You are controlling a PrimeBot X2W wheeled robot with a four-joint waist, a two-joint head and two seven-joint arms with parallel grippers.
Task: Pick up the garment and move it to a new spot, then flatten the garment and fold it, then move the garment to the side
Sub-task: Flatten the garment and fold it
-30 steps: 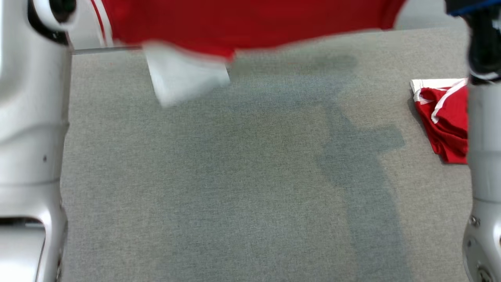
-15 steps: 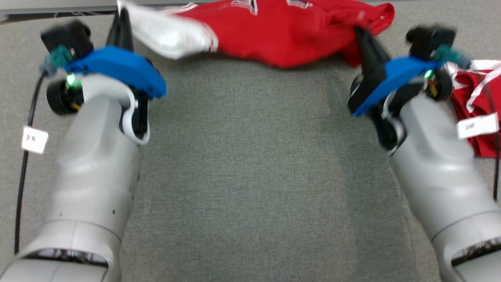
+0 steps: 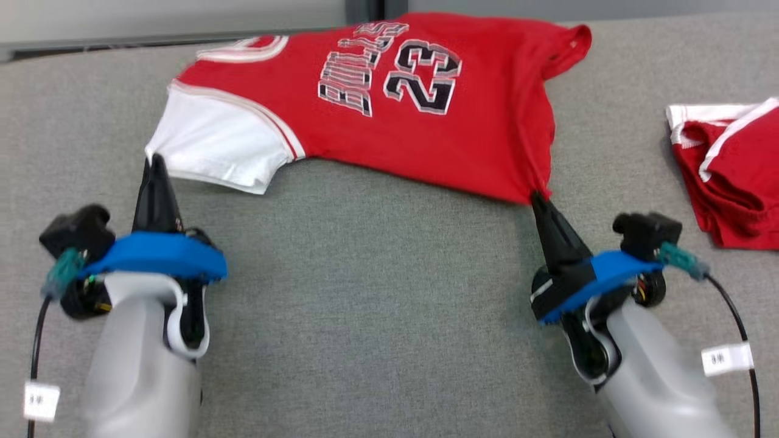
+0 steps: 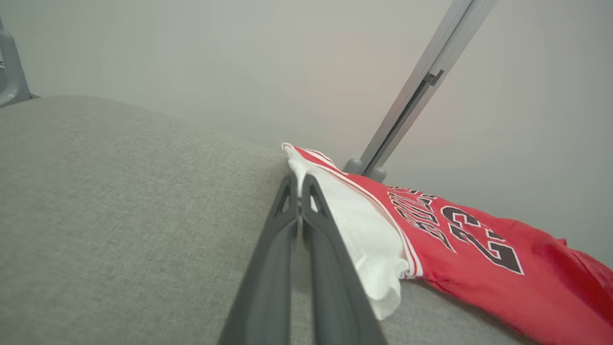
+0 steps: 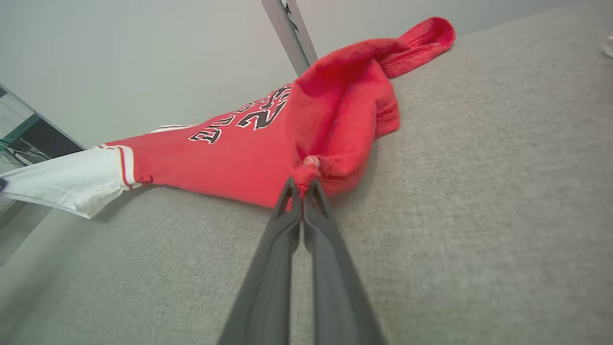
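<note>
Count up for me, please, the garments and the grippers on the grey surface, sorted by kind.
Jerseys: 1, the red jersey numbered 23, lying spread out.
Other garments: 1, the bunched red garment with white trim, at the right.
Grippers: 2, the left gripper and the right gripper, each shut on a jersey corner.
Total: 4.

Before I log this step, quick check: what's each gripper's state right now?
Left gripper: closed, pinching the white sleeve of the red jersey.
Right gripper: closed, pinching the red jersey at its hem corner.
</note>
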